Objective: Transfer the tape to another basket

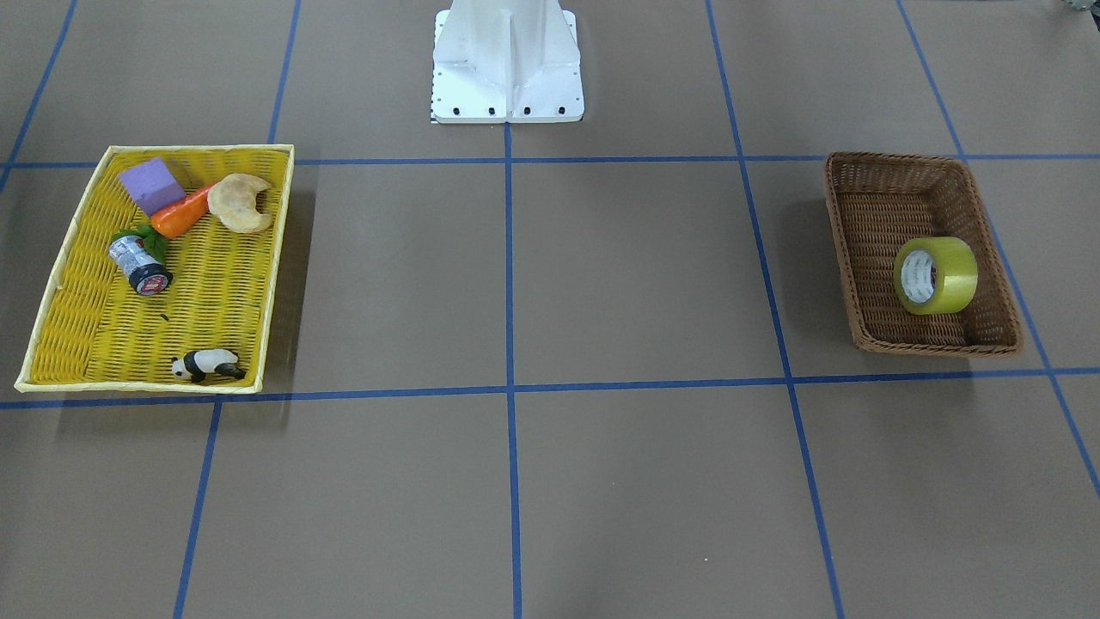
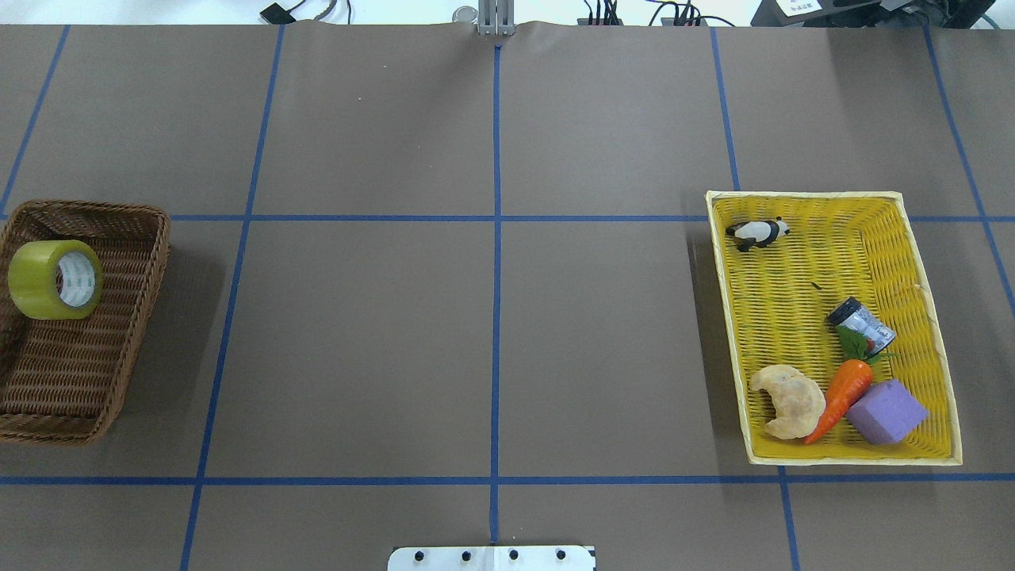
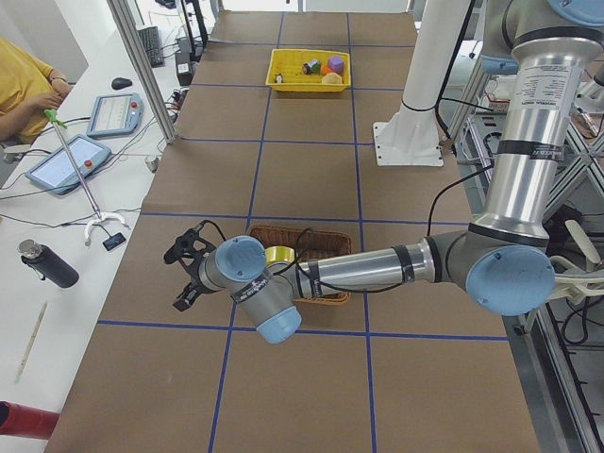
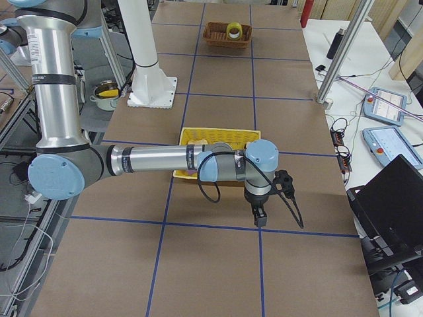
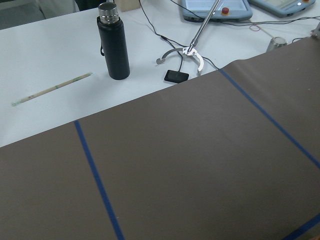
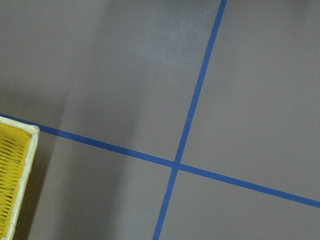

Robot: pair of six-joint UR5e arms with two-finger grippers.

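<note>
We find the tape (image 1: 937, 275) standing on its rounded side inside the brown basket (image 1: 894, 158), in the half nearer to the operators' edge. This basket sits near the end of the table (image 1: 636, 284) at the robot's left. The yellow basket (image 1: 198, 149) sits near the opposite end, and a wide stretch of brown cover crossed by blue lines (image 1: 509, 258) lies between them. The left gripper (image 3: 177, 276) hangs over the table just outside the brown basket, toward the operators' edge. The right gripper (image 4: 260, 221) points down just outside the yellow basket, toward the right end edge. For both, the fingers are wide apart and hold nothing.
</note>
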